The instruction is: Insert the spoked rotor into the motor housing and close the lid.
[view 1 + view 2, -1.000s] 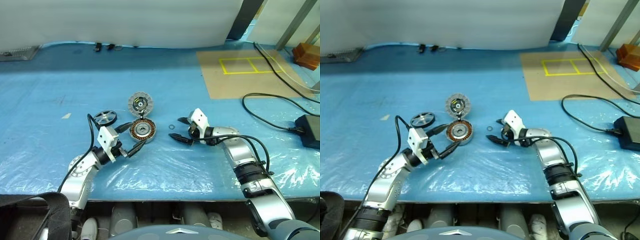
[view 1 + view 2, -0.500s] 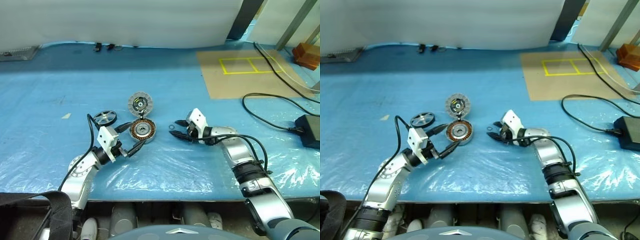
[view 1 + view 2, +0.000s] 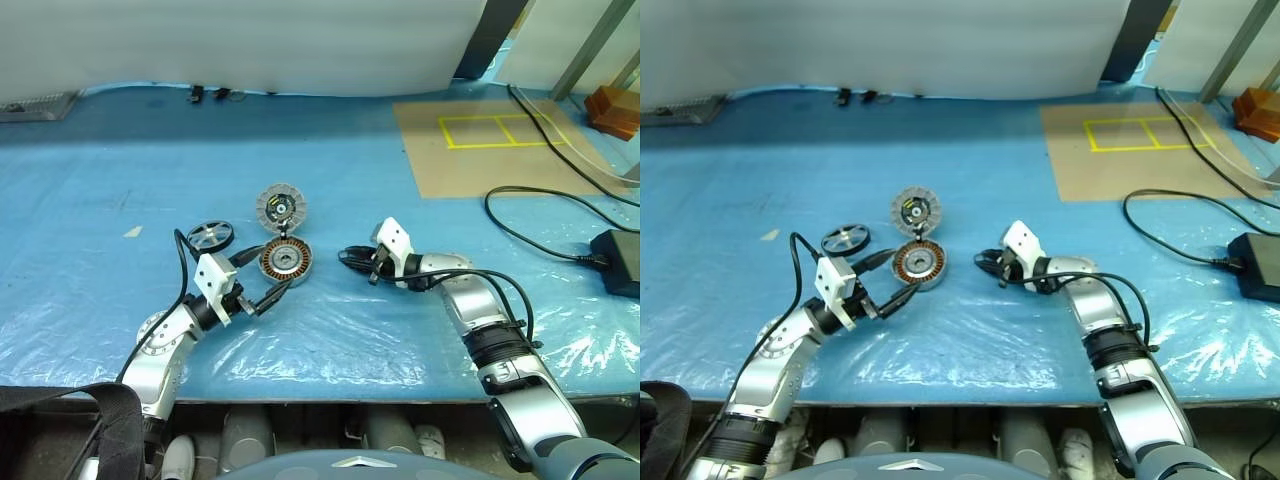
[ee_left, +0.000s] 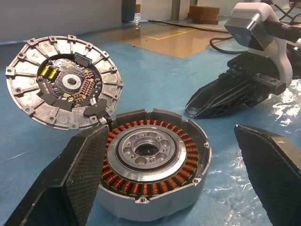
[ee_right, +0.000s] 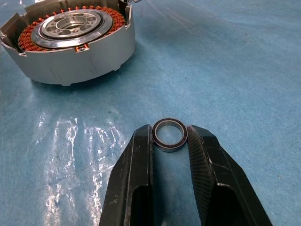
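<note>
The right gripper (image 5: 170, 141) pinches a small black ring (image 5: 170, 134) between its fingers, near the round silver-grey motor housing (image 3: 286, 261). The left gripper (image 3: 259, 278) stands open at the housing. The black-rimmed spoked rotor (image 3: 210, 236) lies beside it on the blue-covered counter (image 3: 120, 150), untouched; the thin ring could pop free.

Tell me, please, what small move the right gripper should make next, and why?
Probably lift the small ring: the right gripper has its fingers against both sides of it on the blue sheet, beside the open motor housing, so it looks gripped.
</note>
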You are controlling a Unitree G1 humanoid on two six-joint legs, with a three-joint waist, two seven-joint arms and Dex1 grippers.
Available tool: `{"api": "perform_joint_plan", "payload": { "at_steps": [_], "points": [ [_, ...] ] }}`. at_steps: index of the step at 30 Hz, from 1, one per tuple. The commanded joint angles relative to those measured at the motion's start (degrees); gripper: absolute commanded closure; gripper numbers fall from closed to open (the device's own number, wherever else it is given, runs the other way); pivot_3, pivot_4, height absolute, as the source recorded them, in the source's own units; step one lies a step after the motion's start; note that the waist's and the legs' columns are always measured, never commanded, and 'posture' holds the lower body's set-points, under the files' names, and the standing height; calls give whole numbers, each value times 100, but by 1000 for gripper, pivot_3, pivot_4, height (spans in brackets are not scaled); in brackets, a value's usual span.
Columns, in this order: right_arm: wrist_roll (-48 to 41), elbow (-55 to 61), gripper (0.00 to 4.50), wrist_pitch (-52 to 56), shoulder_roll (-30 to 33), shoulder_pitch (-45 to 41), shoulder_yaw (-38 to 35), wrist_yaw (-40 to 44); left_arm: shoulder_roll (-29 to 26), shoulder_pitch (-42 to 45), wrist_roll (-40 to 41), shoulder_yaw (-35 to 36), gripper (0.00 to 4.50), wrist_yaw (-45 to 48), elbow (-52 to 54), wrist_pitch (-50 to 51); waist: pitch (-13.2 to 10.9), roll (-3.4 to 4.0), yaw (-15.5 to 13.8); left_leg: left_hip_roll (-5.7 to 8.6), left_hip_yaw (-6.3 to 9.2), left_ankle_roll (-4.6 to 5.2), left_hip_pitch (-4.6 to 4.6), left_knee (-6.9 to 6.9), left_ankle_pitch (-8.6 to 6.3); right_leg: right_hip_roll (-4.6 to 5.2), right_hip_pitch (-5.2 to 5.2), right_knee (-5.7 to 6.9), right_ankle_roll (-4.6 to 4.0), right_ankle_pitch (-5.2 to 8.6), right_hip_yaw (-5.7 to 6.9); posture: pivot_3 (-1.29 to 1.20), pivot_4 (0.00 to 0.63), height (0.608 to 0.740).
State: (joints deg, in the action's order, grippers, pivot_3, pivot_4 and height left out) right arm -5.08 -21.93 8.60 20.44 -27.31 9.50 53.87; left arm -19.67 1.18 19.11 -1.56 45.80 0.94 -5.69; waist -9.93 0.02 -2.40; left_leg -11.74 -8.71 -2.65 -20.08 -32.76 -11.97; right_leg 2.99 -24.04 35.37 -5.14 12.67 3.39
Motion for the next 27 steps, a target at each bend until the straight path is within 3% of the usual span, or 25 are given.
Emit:
{"api": "perform_joint_plan", "payload": {
  "at_steps": [1, 10, 18, 27],
  "points": [
    [-249, 409, 3747, -98, -59, 40, -59, 124, -110, -83, 117, 119, 0, 79, 231, -12, 0, 0, 4, 0, 0, 0, -1, 2, 0, 0, -2, -1, 0, 0, 0, 0, 150, 740],
    [-949, 1259, 3747, 644, -262, -271, -183, 251, -299, -285, 276, 375, 0, 72, 389, -16, 0, 0, 6, 1, 0, 0, -2, 4, 0, 0, -6, -5, 0, 0, 0, 0, 150, 740],
    [-409, 1042, 3747, 1103, -500, -863, 638, 179, -329, -416, 261, 421, 0, -3, 470, -20, 0, 0, 13, 0, 0, -4, -2, 13, 2, -1, -8, -10, 0, 0, 1, 0, 150, 740],
    [102, 238, 3747, 802, -667, -1374, 1148, 271, -243, -539, 189, 380, 0, -120, 526, -76, 0, 0, 2, 0, 1, -9, 1, 12, 5, 0, -11, -14, -1, -1, 1, 0, 150, 740]
  ]
}}
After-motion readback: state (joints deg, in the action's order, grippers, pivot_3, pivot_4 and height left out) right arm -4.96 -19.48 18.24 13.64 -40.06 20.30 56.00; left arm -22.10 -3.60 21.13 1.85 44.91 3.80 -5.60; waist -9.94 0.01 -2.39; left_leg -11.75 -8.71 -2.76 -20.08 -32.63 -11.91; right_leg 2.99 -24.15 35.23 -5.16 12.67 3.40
